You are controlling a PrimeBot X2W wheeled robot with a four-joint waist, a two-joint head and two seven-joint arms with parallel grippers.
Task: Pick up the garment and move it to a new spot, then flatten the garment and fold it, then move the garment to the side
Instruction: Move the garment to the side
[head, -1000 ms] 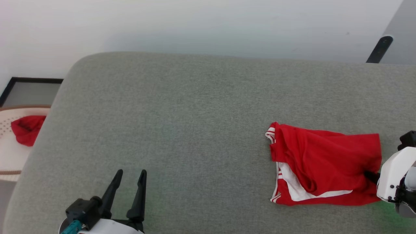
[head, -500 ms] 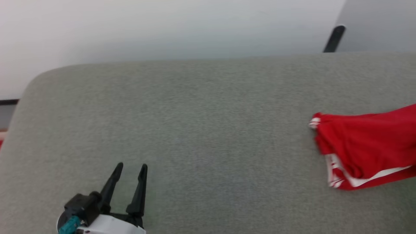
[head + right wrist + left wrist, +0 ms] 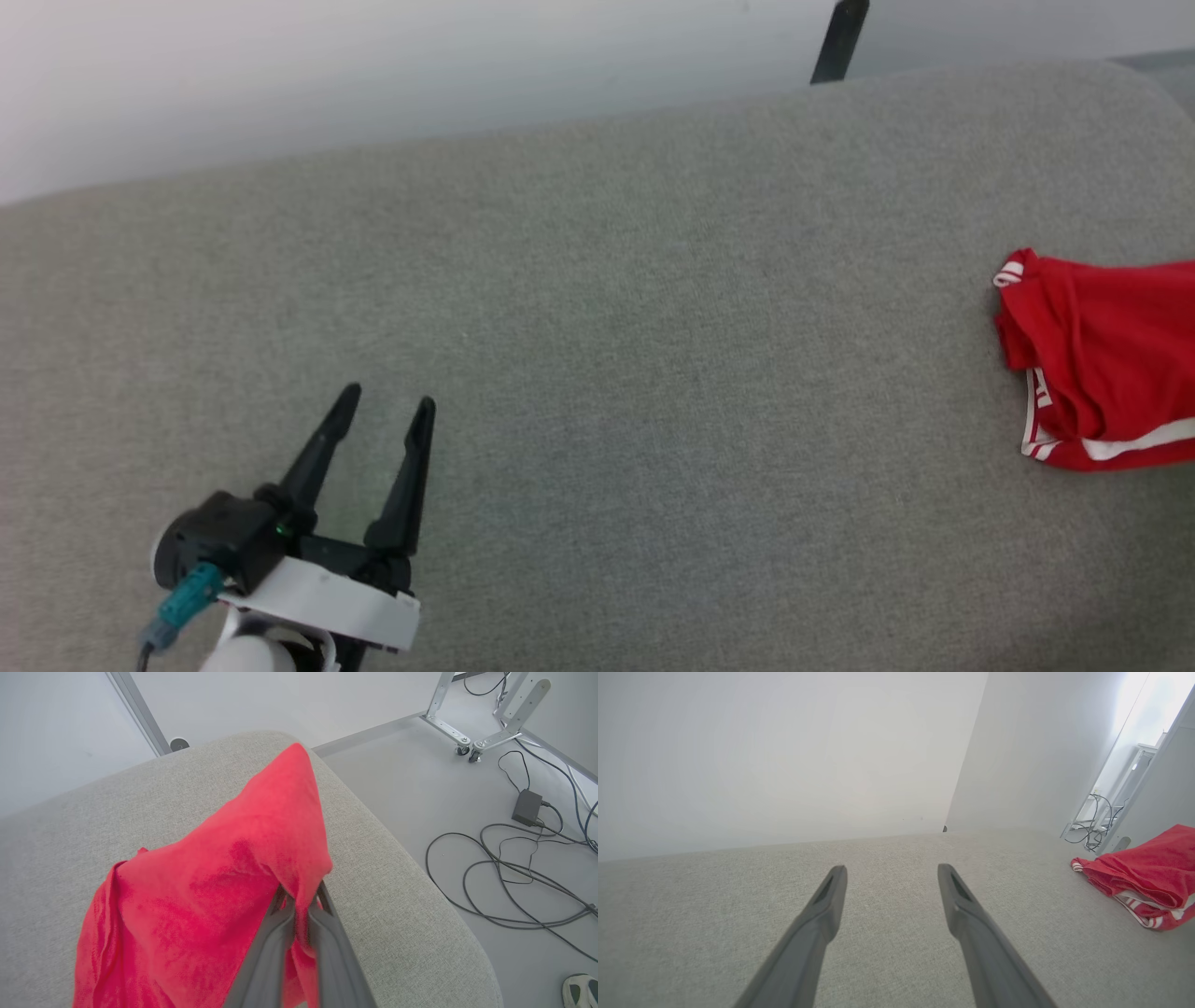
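Right wrist view had the right jaws pinched almost shut on a raised fold of the garment (image 3: 210, 882), red cloth draping down from them onto the grey bench (image 3: 70, 826) near its rounded end, cables (image 3: 514, 872) on the floor beyond. Head view put the garment at the bench's far right, long axis running across. The left jaws stood wide and empty, well apart from it, so the right arm was nearer.
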